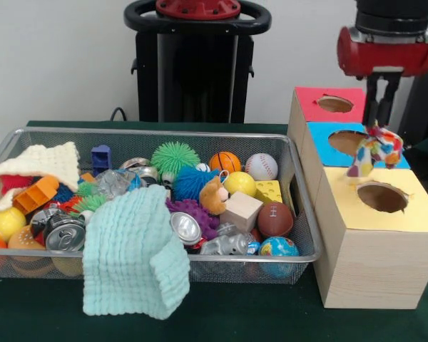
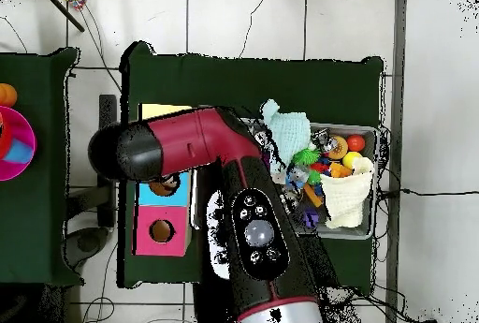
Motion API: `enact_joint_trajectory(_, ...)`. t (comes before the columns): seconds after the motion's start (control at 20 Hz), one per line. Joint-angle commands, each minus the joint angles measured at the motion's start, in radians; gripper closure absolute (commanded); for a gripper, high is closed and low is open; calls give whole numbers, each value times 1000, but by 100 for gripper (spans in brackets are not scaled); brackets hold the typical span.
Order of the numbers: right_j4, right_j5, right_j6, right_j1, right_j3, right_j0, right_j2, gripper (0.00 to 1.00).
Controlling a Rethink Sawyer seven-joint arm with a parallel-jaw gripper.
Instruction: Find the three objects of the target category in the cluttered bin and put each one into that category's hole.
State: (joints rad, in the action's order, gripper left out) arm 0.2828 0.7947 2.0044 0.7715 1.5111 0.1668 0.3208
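My gripper [image 1: 380, 122] hangs at the right, over the row of boxes. It is shut on a crumpled cloth [image 1: 376, 151] printed red, blue, yellow and white. The cloth dangles just above the far left edge of the round hole [image 1: 382, 197] in the yellow-topped wood box [image 1: 414, 221]. The wire mesh bin [image 1: 157, 132] stands to the left of the boxes, full of clutter. I see no other printed cloth plainly in it. In the overhead view my arm [image 2: 201, 146] covers the gripper and most of the yellow top [image 2: 157, 110]; the bin [image 2: 376, 155] lies to the right.
Behind the yellow box stand a blue-topped hole [image 1: 348, 141] and a red-topped hole [image 1: 334, 104]. A mint knitted cloth [image 1: 135, 256] drapes over the bin's front rim, a cream cloth [image 1: 36, 162] lies at its left. Spiky balls [image 1: 175, 157], cans, sports balls and a wood block [image 1: 241, 211] fill the bin.
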Motion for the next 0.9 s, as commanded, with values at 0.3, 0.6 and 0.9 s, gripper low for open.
enact_joint_trajectory(0.3, 85, -24, 96, -160, -181, -85, -72, 100)
enact_joint_trajectory(0.6, 105, -50, 89, -182, -197, -106, -102, 100)
enact_joint_trajectory(0.9, 111, -98, 89, -210, -195, -108, -111, 100)
